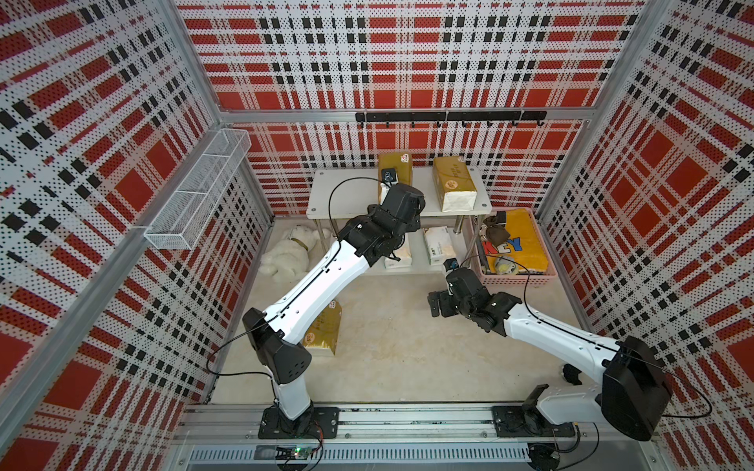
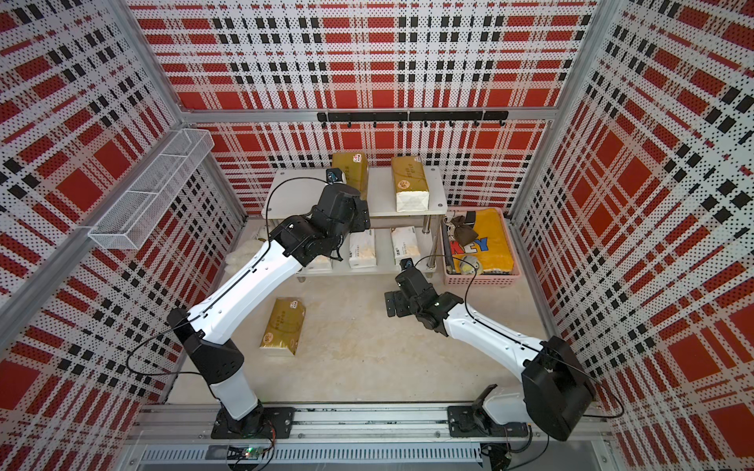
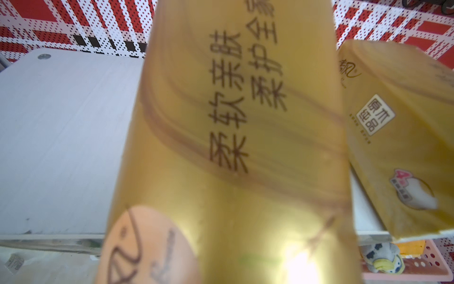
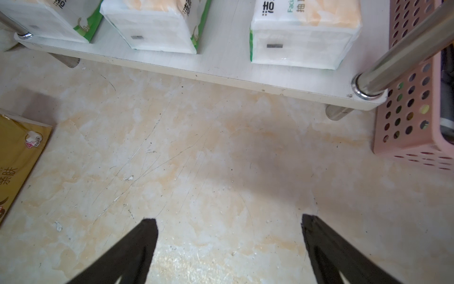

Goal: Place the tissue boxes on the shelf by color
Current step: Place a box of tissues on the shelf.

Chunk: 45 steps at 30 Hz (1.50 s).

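The shelf (image 1: pixel 347 195) (image 2: pixel 293 191) stands against the back wall. Two gold tissue boxes are at its top board: one (image 1: pixel 395 167) (image 2: pixel 351 167) held in my left gripper (image 1: pixel 398 195), another (image 1: pixel 453 183) (image 2: pixel 409 183) to its right. The near gold pack (image 3: pixel 233 147) fills the left wrist view and hides the fingers; the other gold pack (image 3: pixel 398 135) lies beside it. Three white packs (image 4: pixel 49 17) (image 4: pixel 157 24) (image 4: pixel 304 32) sit on the lower board (image 4: pixel 221 71). A third gold pack (image 1: pixel 324 330) (image 2: pixel 283 326) lies on the floor. My right gripper (image 1: pixel 434 304) (image 4: pixel 228 221) hangs open and empty over the floor.
A white plush toy (image 1: pixel 287 255) lies left of the shelf. A pink crate (image 1: pixel 514 244) (image 4: pixel 415 110) with clothes stands right of it, close to a chrome leg (image 4: pixel 405 51). A wire basket (image 1: pixel 196 191) hangs on the left wall and a black hook rail (image 1: pixel 449 117) on the back wall.
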### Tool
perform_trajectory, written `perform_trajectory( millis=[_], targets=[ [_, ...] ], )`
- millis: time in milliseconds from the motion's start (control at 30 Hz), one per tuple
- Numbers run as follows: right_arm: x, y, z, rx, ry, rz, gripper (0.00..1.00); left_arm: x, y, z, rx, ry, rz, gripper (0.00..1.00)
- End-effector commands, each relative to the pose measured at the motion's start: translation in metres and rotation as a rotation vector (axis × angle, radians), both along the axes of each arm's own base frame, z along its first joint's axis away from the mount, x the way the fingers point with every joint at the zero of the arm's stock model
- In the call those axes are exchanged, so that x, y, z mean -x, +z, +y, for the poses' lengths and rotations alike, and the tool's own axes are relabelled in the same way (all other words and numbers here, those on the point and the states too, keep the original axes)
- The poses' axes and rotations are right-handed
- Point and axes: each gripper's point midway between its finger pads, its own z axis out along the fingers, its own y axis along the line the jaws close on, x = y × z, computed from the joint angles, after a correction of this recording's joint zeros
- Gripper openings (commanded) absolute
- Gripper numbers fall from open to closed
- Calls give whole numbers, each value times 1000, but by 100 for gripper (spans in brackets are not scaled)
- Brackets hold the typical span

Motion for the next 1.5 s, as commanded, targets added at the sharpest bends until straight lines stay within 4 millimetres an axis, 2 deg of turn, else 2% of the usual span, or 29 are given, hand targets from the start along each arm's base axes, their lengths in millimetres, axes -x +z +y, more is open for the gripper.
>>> perform_trajectory(
  millis=[0,267,600,1000,1467],
  targets=[
    [0,-3,5,-6,6,0,100,-16,-7,-8,5,-12,-1,81],
    [1,-7,9,-1,12,9,100,-23,-17,-8,-4,-3,12,85],
    [1,-10,12,3,17,14,100,-24,-8,-5,4,11,-20,90],
    [4,-11,14,5,24,19,100,-31,-19,-5,3,12,-29,87],
    [2,-11,19,8,32,20,100,-14,7,0,33,22,-80,94]
  ],
)
